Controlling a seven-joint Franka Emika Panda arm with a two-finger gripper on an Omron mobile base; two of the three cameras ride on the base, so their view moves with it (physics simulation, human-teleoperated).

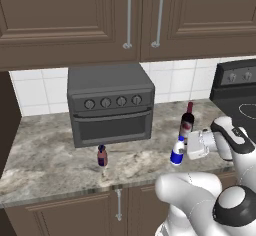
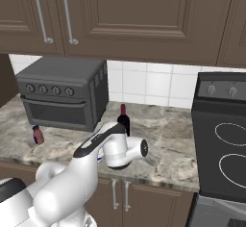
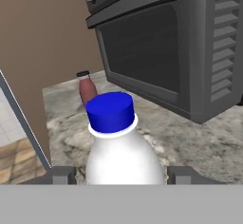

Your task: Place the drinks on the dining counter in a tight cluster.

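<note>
The white bottle (image 3: 124,142) stands between the gripper's (image 3: 122,174) spread fingertips (image 3: 63,174) near the counter's (image 1: 50,155) front edge; contact unclear.

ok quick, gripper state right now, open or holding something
gripper: jaws stand on either side of the small white bottle with the blue cap, at its body; whether they already press on it cannot be told.

glossy white plastic bottle (image 3: 124,157) – matt grey metal toaster oven (image 1: 110,103) – polished marbled stone counter (image 1: 45,160)
</note>
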